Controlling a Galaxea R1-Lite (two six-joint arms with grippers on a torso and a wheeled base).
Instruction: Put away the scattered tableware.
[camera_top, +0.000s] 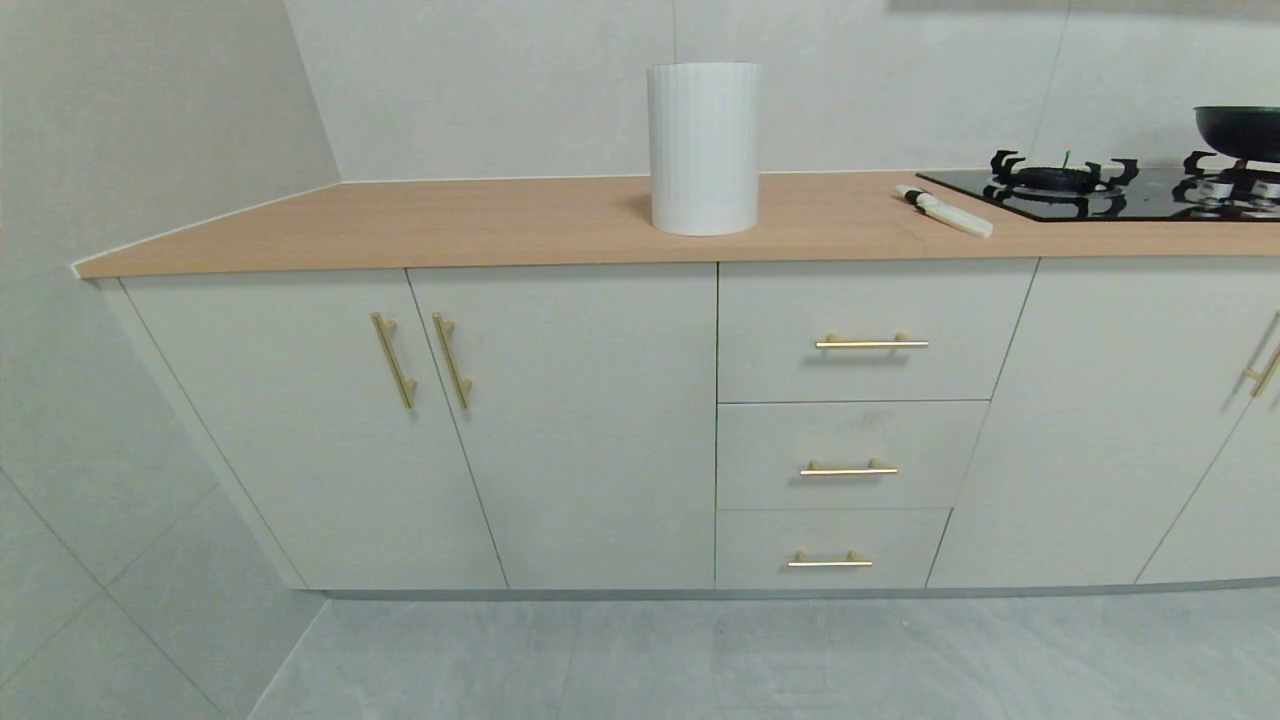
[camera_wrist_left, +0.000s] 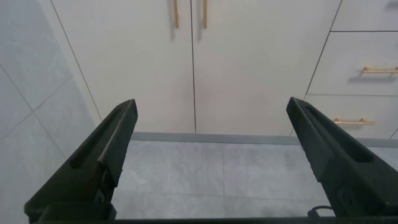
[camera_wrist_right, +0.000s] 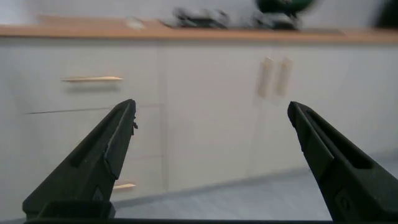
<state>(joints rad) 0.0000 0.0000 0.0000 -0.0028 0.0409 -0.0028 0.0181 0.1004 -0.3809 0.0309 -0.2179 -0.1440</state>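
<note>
A white ribbed cylinder holder (camera_top: 703, 148) stands upright on the wooden countertop (camera_top: 480, 222). To its right a white-handled utensil (camera_top: 944, 211) lies flat on the counter beside the hob. My left gripper (camera_wrist_left: 211, 112) is open with nothing between its fingers, held low and facing the cabinet doors and the floor. My right gripper (camera_wrist_right: 211, 115) is open and holds nothing; it faces the drawer fronts and cabinet doors below the counter, with a pale utensil (camera_wrist_right: 134, 23) blurred on the counter top.
A black gas hob (camera_top: 1110, 188) with a dark pan (camera_top: 1240, 130) sits at the counter's right end. Below are double doors with gold handles (camera_top: 420, 358) and three drawers (camera_top: 866, 345). A wall closes the left side. Grey tiled floor (camera_top: 700, 660) lies in front.
</note>
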